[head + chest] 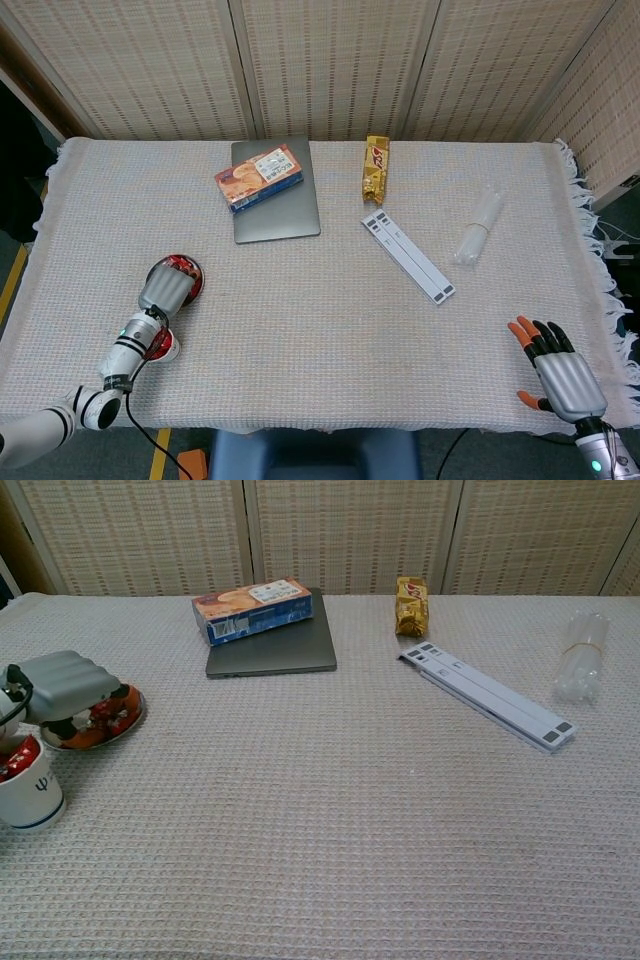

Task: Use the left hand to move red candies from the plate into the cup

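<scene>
The desk [300, 300] is covered by a pale woven cloth [330, 340] with a fringe along its right edge. At far centre lie a grey laptop [285, 212] and a yellow snack packet [375, 168], with a white folded stand [407, 256] and a clear plastic bottle [477, 228] to the right. Near the left edge sit the plate [128, 718] and, nearer still, the cup [28, 790].

Woven screen panels [330, 60] (beige) behind table [330, 330]

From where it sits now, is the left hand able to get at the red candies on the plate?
Probably yes. The left hand is already down over the plate, its fingers in among the red candies. Nothing lies between them; the cup stands beside, nearer the robot.
</scene>
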Tool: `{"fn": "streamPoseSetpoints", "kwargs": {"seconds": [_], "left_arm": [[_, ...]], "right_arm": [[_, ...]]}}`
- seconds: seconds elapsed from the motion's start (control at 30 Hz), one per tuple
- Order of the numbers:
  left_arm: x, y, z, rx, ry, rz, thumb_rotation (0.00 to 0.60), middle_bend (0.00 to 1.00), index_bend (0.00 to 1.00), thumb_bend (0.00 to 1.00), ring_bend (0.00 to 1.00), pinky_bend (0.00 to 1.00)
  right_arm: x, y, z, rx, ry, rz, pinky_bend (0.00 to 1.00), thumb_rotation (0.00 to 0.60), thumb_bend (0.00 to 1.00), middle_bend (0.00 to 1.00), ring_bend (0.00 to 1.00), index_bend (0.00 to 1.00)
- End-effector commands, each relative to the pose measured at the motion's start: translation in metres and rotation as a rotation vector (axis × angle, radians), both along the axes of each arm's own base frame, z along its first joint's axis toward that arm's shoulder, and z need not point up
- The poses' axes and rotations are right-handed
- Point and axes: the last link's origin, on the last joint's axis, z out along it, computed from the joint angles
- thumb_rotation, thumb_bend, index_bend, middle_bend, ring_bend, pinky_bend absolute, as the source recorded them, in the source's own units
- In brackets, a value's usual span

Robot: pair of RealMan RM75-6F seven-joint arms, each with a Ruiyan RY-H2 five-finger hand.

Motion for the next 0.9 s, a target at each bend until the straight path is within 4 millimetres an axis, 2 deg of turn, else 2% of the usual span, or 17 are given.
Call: {"fn": "streamPoseSetpoints", "kwargs": {"seconds": [0.03,0.27,0.77,0.83,0.9], "left_arm": [[0.000,0.001,-0.002,0.000,0.005,-0.002,0.600,0.42,0.38,0.39,0.45,1.00],[0.000,0.001,0.000,0.018,-0.008,-0.016,0.600,0.51,0.50,0.39,0.51,1.00],[0.001,0.002,0.010,0.040,-0.054,-0.032,0.600,0.63,0.61,0.40,0.56,1.00],[0.004,0.000,0.016,0.050,-0.077,-0.044,0.600,0.64,0.61,0.41,0.56,1.00],[0.012,-0.010,0.035,0.075,-0.155,-0.079,0.600,0.65,0.61,0.41,0.56,1.00]], "right_arm": [[0.000,0.000,0.000,-0.002,0.000,-0.001,0.00,0.600,0.06,0.00,0.00,0.00],[0.000,0.000,0.000,0.000,0.000,-0.001,0.00,0.600,0.06,0.00,0.00,0.00],[0.000,0.000,0.000,0.000,0.000,-0.001,0.00,0.600,0.06,0.00,0.00,0.00],[0.000,0.000,0.000,0.000,-0.001,0.000,0.00,0.600,0.06,0.00,0.00,0.00],[0.001,0.001,0.000,0.001,-0.004,0.005,0.00,0.600,0.06,0.00,0.00,0.00]]}}
